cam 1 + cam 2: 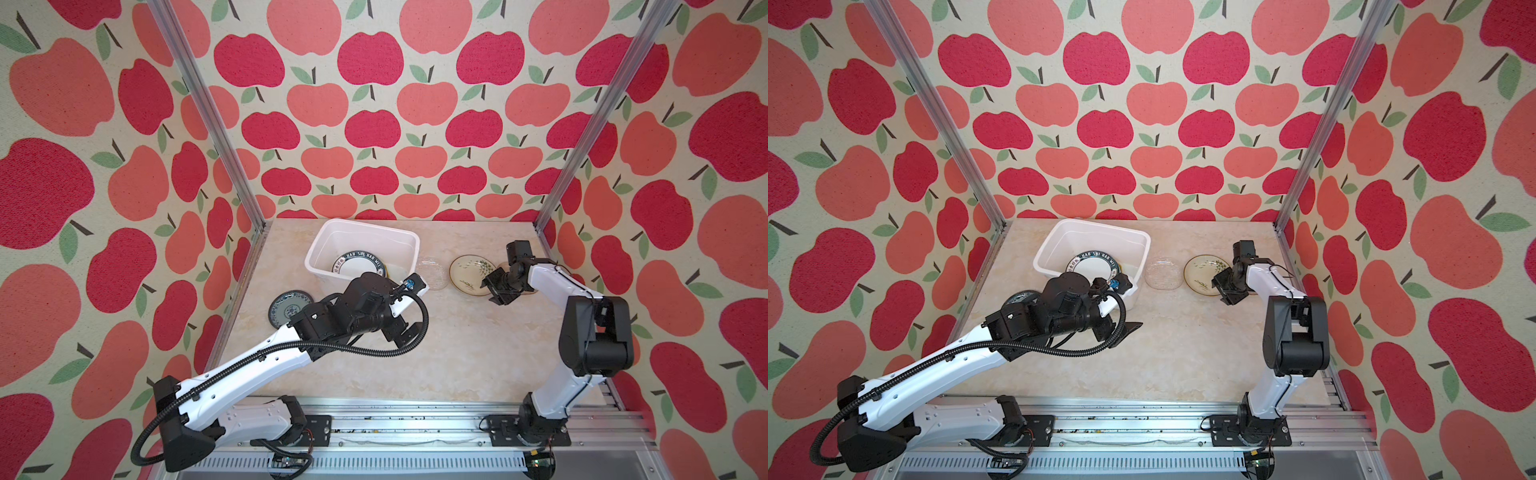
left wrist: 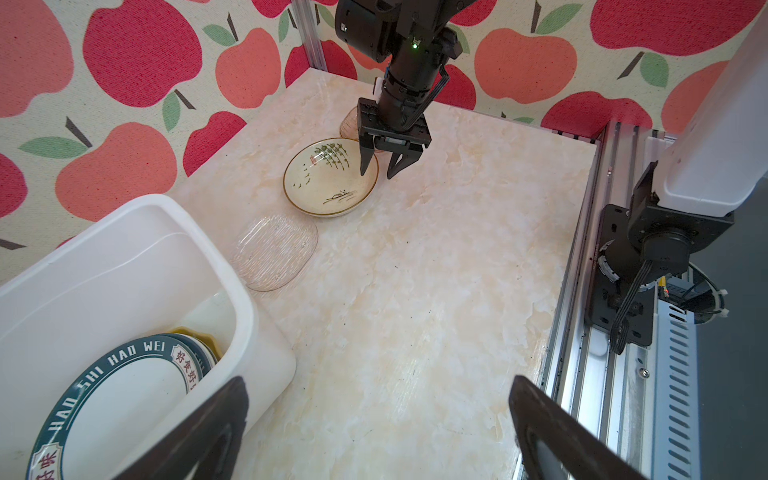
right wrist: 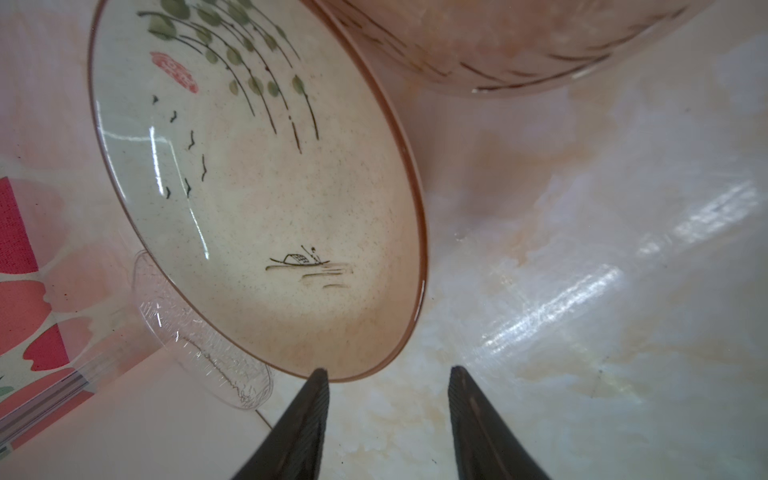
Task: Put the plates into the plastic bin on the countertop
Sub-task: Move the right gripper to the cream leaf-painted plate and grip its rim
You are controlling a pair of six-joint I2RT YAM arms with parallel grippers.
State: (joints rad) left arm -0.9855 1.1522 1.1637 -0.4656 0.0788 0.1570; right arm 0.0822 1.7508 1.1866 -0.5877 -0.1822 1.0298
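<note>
Cream plate [image 2: 330, 178]: brown-edged, painted with willow leaves, small birds, a boat and a red seal. It lies flat on the bench [image 2: 415, 291], to the right of the plastic bin [image 2: 124, 257], well apart from it.

We note the right claw [image 2: 377, 172] over its near rim, part open, one finger inside the rim and one outside. It has hold of nothing that we can see.

Just beside the cream plate, toward the bin, lies a clear glass plate [image 2: 274, 249], ribbed. Behind the claw is a brown glass plate [image 3: 519, 41], partly hidden.

In the bin we see stacked lettered plates [image 2: 124, 395], white with dark green rims, and a yellow edge beneath.

A blue-patterned plate [image 1: 291, 309] lies left of the bin, partly under the left arm.

The left claw [image 2: 378, 386] gapes wide and empty over bare bench by the bin's corner.
</note>
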